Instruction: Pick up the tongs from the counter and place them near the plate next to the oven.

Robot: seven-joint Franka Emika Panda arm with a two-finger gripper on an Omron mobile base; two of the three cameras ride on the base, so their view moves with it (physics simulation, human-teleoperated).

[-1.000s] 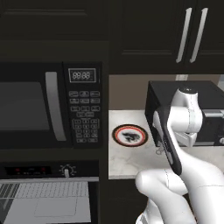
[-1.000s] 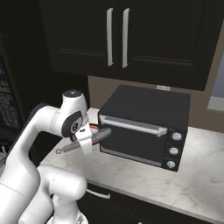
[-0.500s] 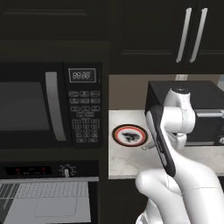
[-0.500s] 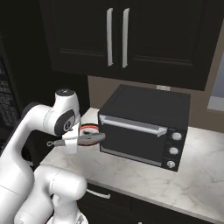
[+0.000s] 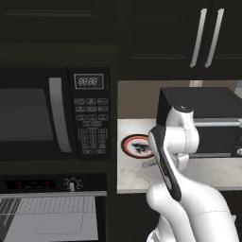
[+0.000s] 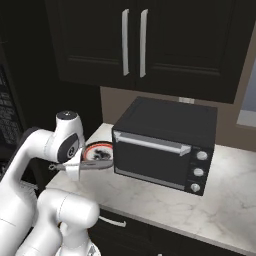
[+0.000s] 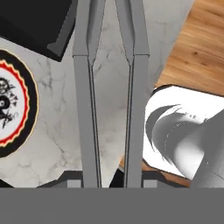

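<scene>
Tongs (image 7: 111,100) are held off the counter (image 6: 160,200), carried in the gripper (image 7: 111,177); the two slim grey metal arms run long and narrow up the hand view, slightly spread, with a kink partway where each arm widens toward the far end. The joined end cannot be seen. In the right base view the tongs (image 6: 95,164) lie roughly level, sticking out from the hand toward the plate (image 6: 97,150) and the front of the toaster oven (image 6: 165,145).

Largest to smallest:
- Upper cabinets (image 6: 135,42), dark, two pale vertical handles.
- Microwave (image 5: 54,113), black, with keypad; the display digits read 88:88, and key labels are illegible.
- Oven (image 5: 49,212) below it, control strip with a round knob and a small red readout, unreadable.
- Toaster oven: black box, bar handle, three knobs on the right.
- Counter: pale marbled stone.
- Plate: red-orange rim, dark ring, white centre with dark motif, lying flat just beside the toaster oven's left side.

Gripper fingers are clamped on the tongs near the bottom of the hand view. No brand marks can be made out anywhere.
</scene>
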